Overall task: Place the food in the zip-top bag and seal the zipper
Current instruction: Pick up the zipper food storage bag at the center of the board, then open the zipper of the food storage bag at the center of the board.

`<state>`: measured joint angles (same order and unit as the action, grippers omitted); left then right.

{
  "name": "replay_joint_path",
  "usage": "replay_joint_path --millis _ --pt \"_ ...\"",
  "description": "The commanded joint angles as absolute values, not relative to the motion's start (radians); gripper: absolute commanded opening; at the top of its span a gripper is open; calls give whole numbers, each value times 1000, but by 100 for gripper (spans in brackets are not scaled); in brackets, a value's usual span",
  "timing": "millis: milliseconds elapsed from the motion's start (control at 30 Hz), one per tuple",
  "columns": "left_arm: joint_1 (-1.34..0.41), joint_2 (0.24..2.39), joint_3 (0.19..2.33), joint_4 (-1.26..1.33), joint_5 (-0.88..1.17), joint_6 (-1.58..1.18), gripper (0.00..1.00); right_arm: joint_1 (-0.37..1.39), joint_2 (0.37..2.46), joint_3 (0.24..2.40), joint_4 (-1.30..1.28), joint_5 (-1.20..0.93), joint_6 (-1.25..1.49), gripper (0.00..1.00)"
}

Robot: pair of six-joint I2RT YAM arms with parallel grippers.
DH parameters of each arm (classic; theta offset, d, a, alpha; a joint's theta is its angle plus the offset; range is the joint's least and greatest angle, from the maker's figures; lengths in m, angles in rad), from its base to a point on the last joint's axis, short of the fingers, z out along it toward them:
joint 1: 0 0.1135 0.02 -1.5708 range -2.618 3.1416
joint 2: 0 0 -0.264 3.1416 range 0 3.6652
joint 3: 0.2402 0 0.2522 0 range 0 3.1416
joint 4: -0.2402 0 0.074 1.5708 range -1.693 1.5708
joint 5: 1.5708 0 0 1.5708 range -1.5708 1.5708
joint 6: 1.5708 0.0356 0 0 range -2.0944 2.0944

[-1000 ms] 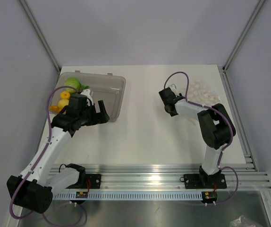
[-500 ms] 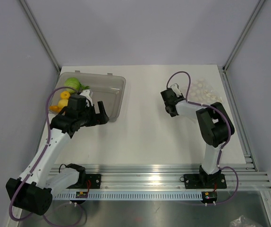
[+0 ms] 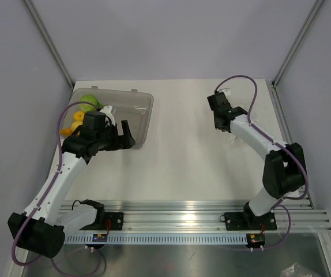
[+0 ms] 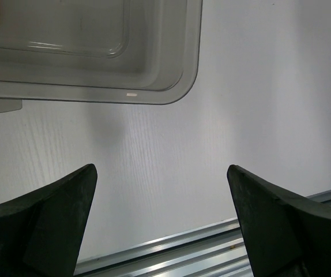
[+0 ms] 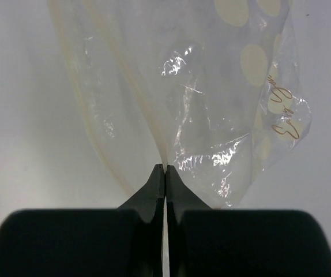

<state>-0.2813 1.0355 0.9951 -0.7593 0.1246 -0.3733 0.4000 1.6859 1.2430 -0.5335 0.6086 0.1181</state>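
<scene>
My right gripper (image 5: 165, 167) pinches the zip-top bag (image 5: 211, 109) between its tips; left gripper (image 4: 160, 173) stands wide. I should pull slowly, or the film slips.

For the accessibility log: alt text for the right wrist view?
The right gripper, jaws shut, pinches a fold of the clear zip-top bag, which fans out crumpled beyond it over the white table. Pale dots and gold script mark its right side.
</scene>
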Motion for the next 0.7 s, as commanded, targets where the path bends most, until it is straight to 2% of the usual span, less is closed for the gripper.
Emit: replay_joint_path --millis 0,67,367,500,667 --pt "-294 1049 1058 -704 242 -347 99 402 1534 1324 -709 292 307 0" --pt "-322 1068 1068 -670 354 -354 99 402 1471 1318 -712 163 371 0" --pt "-477 1161 1031 -309 587 -659 99 480 1367 1290 -696 3 535 0" --pt "-541 1218 1054 -241 493 -710 99 554 1379 1308 -700 9 590 0" --pt "-566 1325 1078 -156 457 -769 89 583 1358 1302 -657 -66 678 0"
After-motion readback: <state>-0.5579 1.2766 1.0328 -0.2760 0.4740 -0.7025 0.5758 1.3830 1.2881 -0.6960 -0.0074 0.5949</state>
